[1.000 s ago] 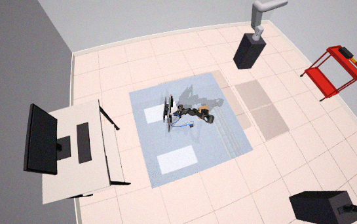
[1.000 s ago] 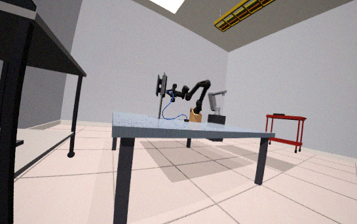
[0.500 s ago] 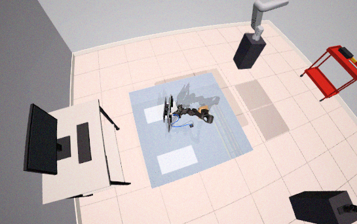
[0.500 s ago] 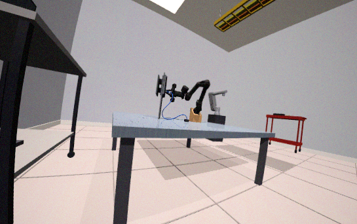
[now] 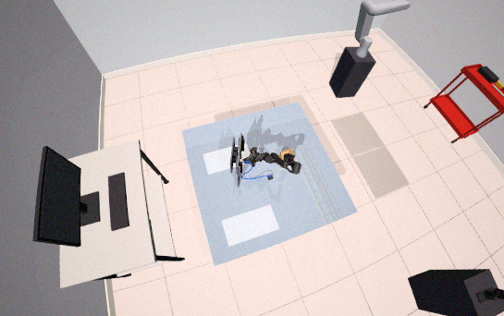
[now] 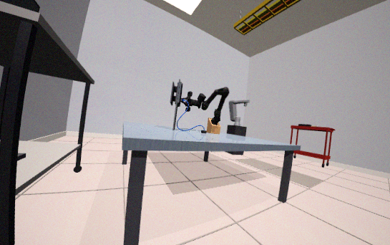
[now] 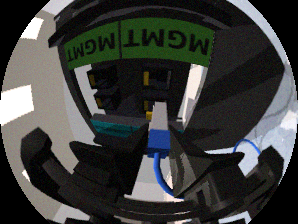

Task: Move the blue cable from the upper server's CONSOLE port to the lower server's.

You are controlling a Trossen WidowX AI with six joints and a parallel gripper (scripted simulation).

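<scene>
Gripping blue plug (image 7: 159, 142) between fingertips of tool (image 7: 157, 127), pale front end pointing at ports (image 7: 157, 79) under green label (image 7: 165, 37). Trailing blue cable (image 5: 253, 177) (image 6: 178, 123) (image 7: 159, 172) from plug, drooping to table (image 5: 250, 199) (image 6: 206, 144). Hiding plug's tip depth: cannot tell whether seated.

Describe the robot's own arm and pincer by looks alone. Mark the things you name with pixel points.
The arm (image 5: 271, 158) (image 6: 213, 97) is black throughout, built of chunky rounded segments with bulky joints. Its pincer (image 7: 157, 127) is black too, with two broad, wedge-shaped fingers narrowing towards the tips. No marking is readable on either.
</scene>
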